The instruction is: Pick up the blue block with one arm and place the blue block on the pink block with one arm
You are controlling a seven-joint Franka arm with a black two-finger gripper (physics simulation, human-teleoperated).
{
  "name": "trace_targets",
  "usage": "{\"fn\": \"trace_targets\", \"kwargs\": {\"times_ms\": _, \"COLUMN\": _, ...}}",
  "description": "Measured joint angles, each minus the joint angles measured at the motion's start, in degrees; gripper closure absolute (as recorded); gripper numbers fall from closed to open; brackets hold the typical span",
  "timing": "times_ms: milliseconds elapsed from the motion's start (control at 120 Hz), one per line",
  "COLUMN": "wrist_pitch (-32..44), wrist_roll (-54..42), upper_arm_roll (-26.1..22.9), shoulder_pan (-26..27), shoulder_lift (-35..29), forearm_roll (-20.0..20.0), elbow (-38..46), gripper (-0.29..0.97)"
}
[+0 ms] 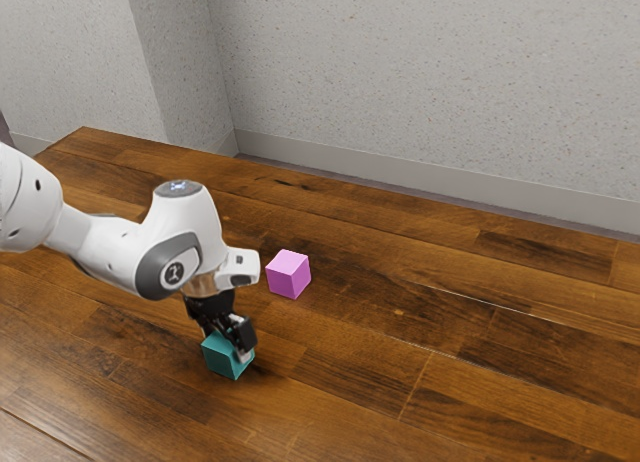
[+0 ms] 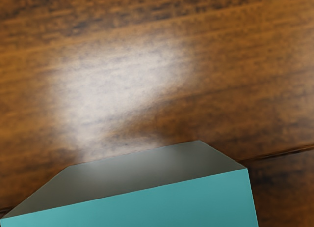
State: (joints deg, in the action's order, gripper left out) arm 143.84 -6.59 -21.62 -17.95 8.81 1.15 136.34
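Lower left of centre in the exterior view, the gripper [image 1: 232,344] points straight down onto the blue block [image 1: 222,360], which renders as teal and rests on the wooden surface [image 1: 450,312]. The white arm [image 1: 100,247] enters from the frame's left edge and bends down over the block. The black hand overlaps the block's top and its upper right corner. Whether it is clenched on the block or released cannot be told from either view. In the wrist view the blue block [image 2: 147,197] sits directly under the hand, with one grey-shaded face and one bright teal face showing and bare wood [image 2: 147,65] beyond it.

The pink block [image 1: 288,273] stands apart from the blue one, up and toward the exterior view's right, near the frame's centre and clear of the arm. Nothing lies on top of it, so the placing step is not yet done. Judged from this, the step in hand is the grasp, before any lift.

Possible failures from here:
- **Shallow hold:** a grip that takes only the block's upper edge could let it slip or pivot out as the arm rises.
- **Off-centre hold:** this could twist the block, so that it arrives turned relative to the pink block.
- **Low carry:** too little height would drive the blue block into the pink block's side and push it away.
- **Little placing margin:** the two blocks look alike in size, so a release off to one side would likely tip the blue block onto the wood.
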Motion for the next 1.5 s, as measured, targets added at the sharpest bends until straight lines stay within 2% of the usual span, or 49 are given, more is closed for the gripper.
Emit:
{"fn": "trace_targets", "kwargs": {"times_ms": 1117, "wrist_pitch": 1.1, "wrist_roll": 4.3, "upper_arm_roll": -0.1, "shoulder_pan": 0.0, "shoulder_lift": -0.3, "forearm_roll": 0.4, "elbow": 1.1, "gripper": 0.0}}
{"fn": "trace_targets", "kwargs": {"times_ms": 1500, "wrist_pitch": 1.3, "wrist_roll": 4.7, "upper_arm_roll": -0.3, "shoulder_pan": 0.0, "shoulder_lift": -0.4, "forearm_roll": 0.5, "elbow": 1.1, "gripper": 0.27}}
